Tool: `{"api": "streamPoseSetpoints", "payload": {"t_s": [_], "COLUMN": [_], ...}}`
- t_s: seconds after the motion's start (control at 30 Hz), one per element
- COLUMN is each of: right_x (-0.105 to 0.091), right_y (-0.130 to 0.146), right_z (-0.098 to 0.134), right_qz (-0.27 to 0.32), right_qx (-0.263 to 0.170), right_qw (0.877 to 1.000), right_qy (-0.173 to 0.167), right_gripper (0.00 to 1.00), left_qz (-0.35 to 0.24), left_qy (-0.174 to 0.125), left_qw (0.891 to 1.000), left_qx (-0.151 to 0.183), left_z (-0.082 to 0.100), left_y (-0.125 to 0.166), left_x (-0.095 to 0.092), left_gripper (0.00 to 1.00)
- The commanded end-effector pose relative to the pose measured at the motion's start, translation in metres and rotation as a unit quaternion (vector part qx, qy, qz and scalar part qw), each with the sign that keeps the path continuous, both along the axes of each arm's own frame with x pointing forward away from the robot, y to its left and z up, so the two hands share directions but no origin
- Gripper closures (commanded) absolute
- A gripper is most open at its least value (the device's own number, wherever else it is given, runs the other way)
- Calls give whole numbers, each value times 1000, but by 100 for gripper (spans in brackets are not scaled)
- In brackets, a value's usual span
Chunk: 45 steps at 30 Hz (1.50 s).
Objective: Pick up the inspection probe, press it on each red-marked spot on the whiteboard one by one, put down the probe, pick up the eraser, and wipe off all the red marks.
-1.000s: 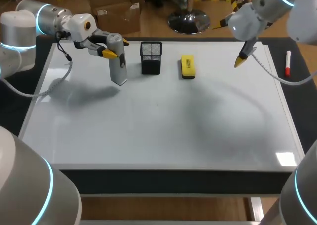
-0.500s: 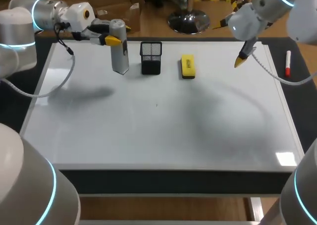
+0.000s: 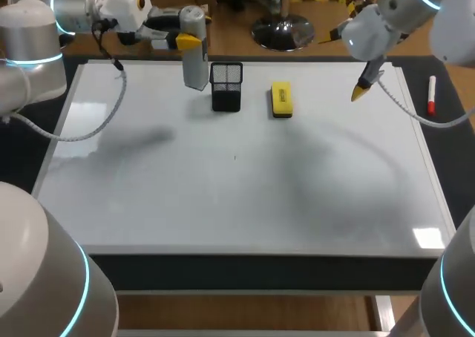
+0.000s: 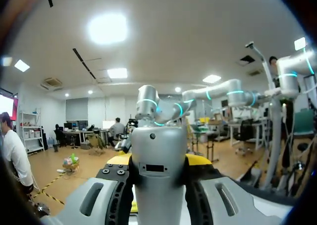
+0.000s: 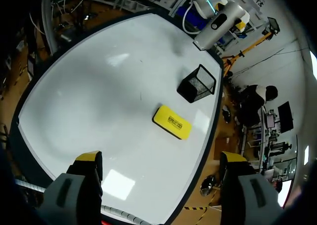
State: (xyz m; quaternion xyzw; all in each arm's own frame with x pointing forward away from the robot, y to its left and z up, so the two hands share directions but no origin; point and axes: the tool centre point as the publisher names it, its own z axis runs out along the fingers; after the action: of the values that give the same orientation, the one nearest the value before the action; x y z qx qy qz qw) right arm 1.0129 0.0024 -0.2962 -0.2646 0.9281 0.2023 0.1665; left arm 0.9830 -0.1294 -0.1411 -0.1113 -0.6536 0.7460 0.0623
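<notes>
Overhead only, marker (image 3: 431,94) beside whiteboard (image 3: 237,196)

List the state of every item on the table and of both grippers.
probe: held tip down, lifted off the whiteboard
left gripper: shut on the probe
right gripper: open, empty, above the whiteboard
eraser: lying flat on the whiteboard, untouched
mesh holder: upright, beside the probe
marker: lying beside the whiteboard
whiteboard: no red marks visible
</notes>
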Motion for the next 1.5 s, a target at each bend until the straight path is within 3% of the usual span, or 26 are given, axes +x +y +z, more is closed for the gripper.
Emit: {"api": "streamPoseSetpoints", "payload": {"t_s": [0.03, 0.47, 0.93, 1.5], "right_x": [0, 0, 0, 0], "right_y": [0, 0, 0, 0], "right_z": [0, 0, 0, 0], "right_qz": [1, 1, 1, 1], "right_qx": [-2, -2, -2, -2], "right_qw": [1000, 1000, 1000, 1000], "right_qy": [1, 1, 1, 1], "right_gripper": [0, 0, 0, 0], "left_qz": [77, 80, 68, 90], "left_qy": [7, 7, 17, 23], "left_qw": [997, 997, 997, 995], "left_qx": [1, -13, -28, -41], "left_z": [8, 1, -7, -19], "left_y": [-10, -29, -47, -53], "left_x": [1, 32, 51, 57], "left_gripper": [100, 100, 100, 100]}}
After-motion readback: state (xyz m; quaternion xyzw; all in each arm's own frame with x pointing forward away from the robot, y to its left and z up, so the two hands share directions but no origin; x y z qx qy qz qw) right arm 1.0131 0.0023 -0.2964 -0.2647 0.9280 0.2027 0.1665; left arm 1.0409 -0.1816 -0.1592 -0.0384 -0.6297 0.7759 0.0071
